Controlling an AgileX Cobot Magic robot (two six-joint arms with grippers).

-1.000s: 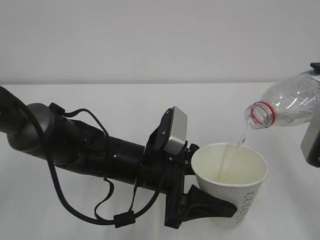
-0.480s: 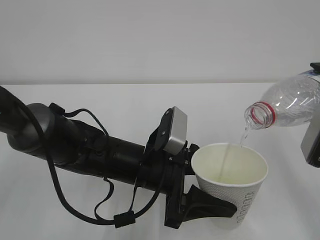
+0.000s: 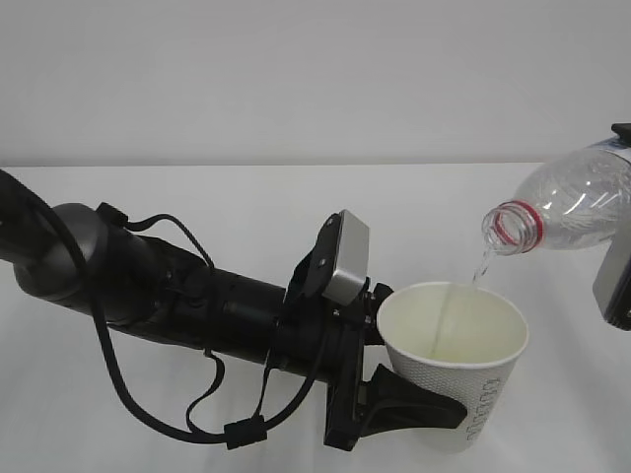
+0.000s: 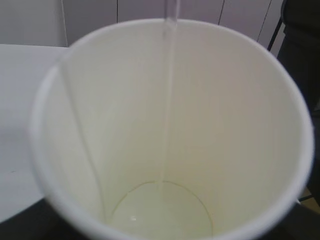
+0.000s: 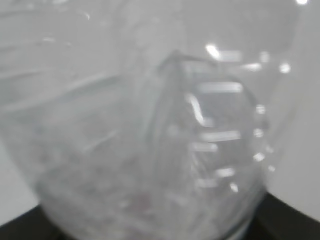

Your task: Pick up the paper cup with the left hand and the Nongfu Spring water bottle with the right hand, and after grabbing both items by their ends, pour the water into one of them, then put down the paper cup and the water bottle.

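Left hand [image 3: 409, 399] grasps paper cup [image 3: 463, 379]; right hand [image 3: 616, 281] grasps tilted bottle [image 3: 572, 209], mouth just above the rim.

A plain pale grey wall [image 3: 296, 79] rises behind the white surface [image 3: 246, 207], under even, soft light.

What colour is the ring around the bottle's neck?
Red, on the water bottle; the exterior view shows it best.
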